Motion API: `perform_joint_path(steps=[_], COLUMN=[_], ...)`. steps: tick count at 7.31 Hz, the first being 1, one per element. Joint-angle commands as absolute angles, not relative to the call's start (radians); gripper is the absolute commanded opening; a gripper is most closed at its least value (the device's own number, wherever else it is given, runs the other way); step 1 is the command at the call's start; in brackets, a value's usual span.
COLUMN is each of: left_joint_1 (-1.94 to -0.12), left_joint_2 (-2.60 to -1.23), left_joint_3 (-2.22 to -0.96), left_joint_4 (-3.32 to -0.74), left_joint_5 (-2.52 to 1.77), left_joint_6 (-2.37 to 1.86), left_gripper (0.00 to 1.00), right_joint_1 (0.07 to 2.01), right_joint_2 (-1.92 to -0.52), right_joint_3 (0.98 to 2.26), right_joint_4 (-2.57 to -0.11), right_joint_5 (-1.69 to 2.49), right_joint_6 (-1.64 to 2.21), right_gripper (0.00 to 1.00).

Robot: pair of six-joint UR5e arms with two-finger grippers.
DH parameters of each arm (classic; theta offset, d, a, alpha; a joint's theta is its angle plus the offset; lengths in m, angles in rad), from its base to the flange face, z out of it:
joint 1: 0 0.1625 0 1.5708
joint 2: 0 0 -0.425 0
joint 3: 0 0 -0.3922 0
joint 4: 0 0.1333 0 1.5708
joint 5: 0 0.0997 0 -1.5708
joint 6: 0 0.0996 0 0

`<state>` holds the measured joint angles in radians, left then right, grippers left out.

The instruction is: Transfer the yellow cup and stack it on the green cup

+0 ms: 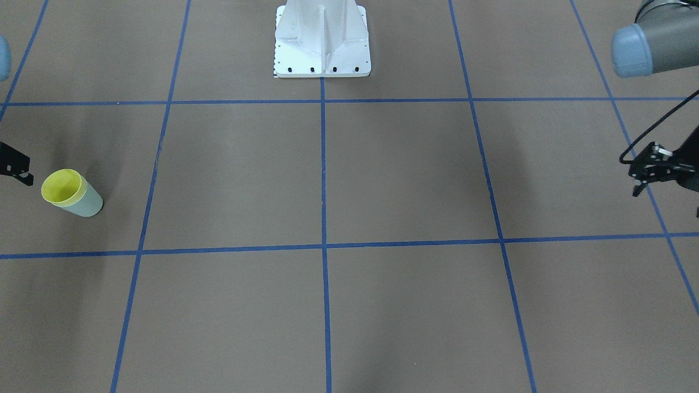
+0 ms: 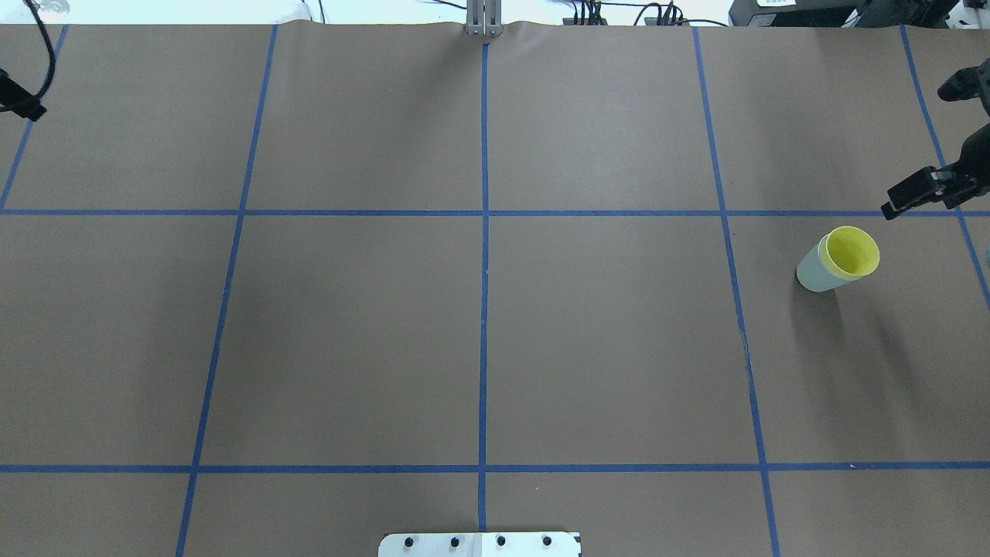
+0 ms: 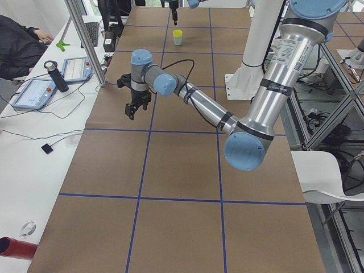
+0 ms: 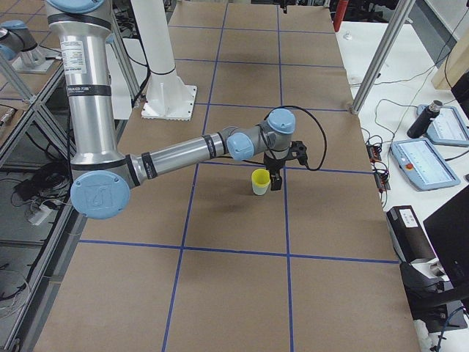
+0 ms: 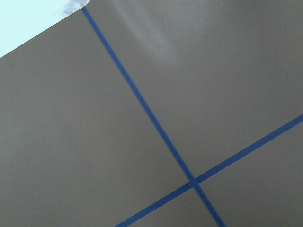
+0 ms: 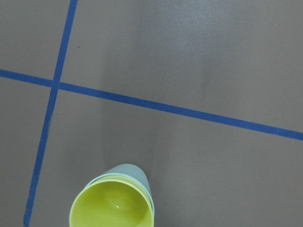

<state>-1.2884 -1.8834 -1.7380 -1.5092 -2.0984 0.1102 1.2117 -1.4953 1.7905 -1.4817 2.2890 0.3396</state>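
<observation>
Yellow cup (image 2: 851, 252) sits nested in green cup (image 2: 809, 271) — light, slick, thin-walled; pinch across the rim. Right gripper (image 2: 897, 204) and left gripper (image 1: 638, 186) — both are wide open.

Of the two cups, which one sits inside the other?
The yellow cup: its bright rim and inside show at the top, while the green cup is the outer shell around it.

A brown table (image 2: 348, 348) crossed by blue tape (image 2: 484, 309) is spread below the left gripper's (image 3: 132, 112) jaws; a white desk (image 3: 23, 170) is seen nearby.
</observation>
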Motion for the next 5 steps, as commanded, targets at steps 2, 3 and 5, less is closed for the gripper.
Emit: perform_joint_path(steps=[2, 3, 5], left_joint_1=[-1.376, -1.393, -1.463], left_joint_2=[-1.760, -1.717, -1.660], left_joint_3=[-1.689, -1.684, -1.649], left_joint_4=[-1.534, -1.534, -1.532], left_joint_5=[-2.103, -2.103, -2.108], left_joint_6=[0.181, 0.181, 0.183], left_gripper=[1.00, 1.00, 1.00], right_joint_1=[1.299, 1.325, 1.405], right_joint_2=[-1.545, -1.557, -1.588], right_joint_3=[1.786, 1.784, 1.776], right_joint_4=[-1.479, -1.479, -1.485], right_joint_5=[2.292, 2.295, 2.319], right_joint_6=[0.339, 0.339, 0.315], right_gripper=[1.00, 1.00, 1.00])
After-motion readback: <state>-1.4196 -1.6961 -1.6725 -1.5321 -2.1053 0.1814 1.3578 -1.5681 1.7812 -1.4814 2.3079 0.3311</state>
